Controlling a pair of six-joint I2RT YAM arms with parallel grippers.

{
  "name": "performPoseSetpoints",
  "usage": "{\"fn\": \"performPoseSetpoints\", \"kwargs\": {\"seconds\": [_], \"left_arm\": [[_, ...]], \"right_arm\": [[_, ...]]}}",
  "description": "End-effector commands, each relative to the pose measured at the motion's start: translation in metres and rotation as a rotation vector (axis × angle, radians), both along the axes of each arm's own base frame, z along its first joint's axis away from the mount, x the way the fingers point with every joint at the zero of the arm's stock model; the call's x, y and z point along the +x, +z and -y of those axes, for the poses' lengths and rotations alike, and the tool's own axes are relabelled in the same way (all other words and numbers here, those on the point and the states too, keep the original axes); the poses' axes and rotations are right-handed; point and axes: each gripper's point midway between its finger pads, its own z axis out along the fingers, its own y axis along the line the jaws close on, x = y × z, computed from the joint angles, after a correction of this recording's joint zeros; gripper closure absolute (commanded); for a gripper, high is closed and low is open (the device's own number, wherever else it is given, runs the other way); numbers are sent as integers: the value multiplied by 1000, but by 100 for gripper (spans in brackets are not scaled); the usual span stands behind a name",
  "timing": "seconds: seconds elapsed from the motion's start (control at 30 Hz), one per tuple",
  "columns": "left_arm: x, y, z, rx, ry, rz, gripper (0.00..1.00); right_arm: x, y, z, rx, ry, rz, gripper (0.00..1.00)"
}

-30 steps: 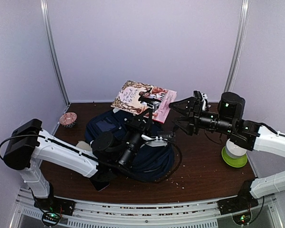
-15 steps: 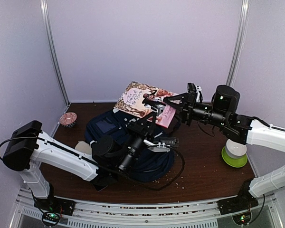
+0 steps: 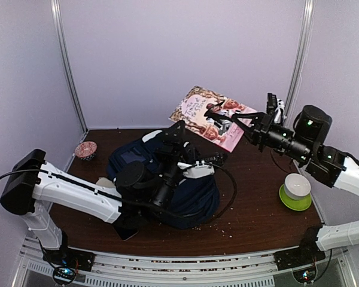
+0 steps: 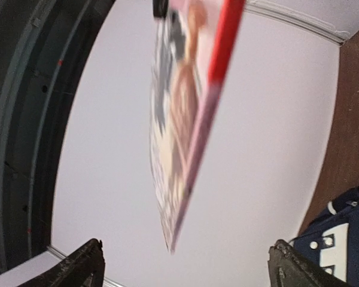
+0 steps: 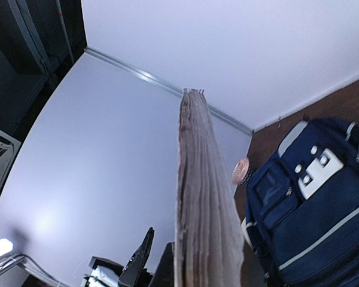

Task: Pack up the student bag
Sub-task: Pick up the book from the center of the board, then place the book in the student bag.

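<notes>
The student bag point(image 3: 194, 197), navy blue with white stripes and patches, lies on the brown table point(image 3: 257, 209) in front of my left arm. My right gripper point(image 3: 222, 115) is shut on an illustrated book with a pink-red cover point(image 3: 196, 106), holding it in the air above and behind the bag. In the right wrist view the book point(image 5: 198, 203) stands edge-on, one black finger point(image 5: 145, 256) beside it, the bag point(image 5: 314, 197) below. My left gripper point(image 3: 194, 145) hovers over the bag, open and empty. Its wrist view shows the book point(image 4: 180, 119) hanging clear above both fingertips point(image 4: 87, 263).
A pink patterned bowl point(image 3: 85, 149) sits at the back left corner. A white bowl stacked in a green one point(image 3: 295, 192) stands at the right. A beige pouch point(image 3: 105, 182) peeks out left of the bag. Crumbs lie scattered near the front edge.
My left gripper opened and let go of the book. My right gripper shut on the book and carried it up and to the right, away from the bag.
</notes>
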Motion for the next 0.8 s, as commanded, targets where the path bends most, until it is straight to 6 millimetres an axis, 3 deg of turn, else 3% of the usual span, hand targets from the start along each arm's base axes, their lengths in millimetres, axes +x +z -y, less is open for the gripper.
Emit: {"fn": "performPoseSetpoints", "kwargs": {"seconds": [0.0, 0.1, 0.2, 0.33, 0.4, 0.5, 0.57, 0.7, 0.77], "left_arm": [[11, -13, -26, -110, 49, -239, 2], [7, -29, -38, -201, -11, -451, 2], [0, -55, -45, -260, -95, -733, 2], [-25, -99, -33, -257, -231, -1116, 3], [-31, -119, -27, -271, -217, -1254, 7], [-50, -159, -10, -231, -199, -1458, 20], [-60, -169, -1, -224, -224, -1536, 27], [-63, -171, 15, -227, -261, -1570, 36], [-62, -181, 22, -199, -243, -1592, 40]], "right_arm": [[15, -12, 69, -173, -341, 64, 100], [11, -24, 102, -269, -457, 57, 100], [6, -39, 122, -338, -506, 46, 100], [0, -74, 131, -423, -508, 1, 100], [-3, -91, 135, -450, -504, -24, 100], [-9, -108, 138, -457, -495, -49, 100], [-12, -115, 140, -455, -491, -58, 100], [-15, -123, 140, -455, -481, -70, 100], [-15, -124, 140, -457, -476, -73, 100]]}}
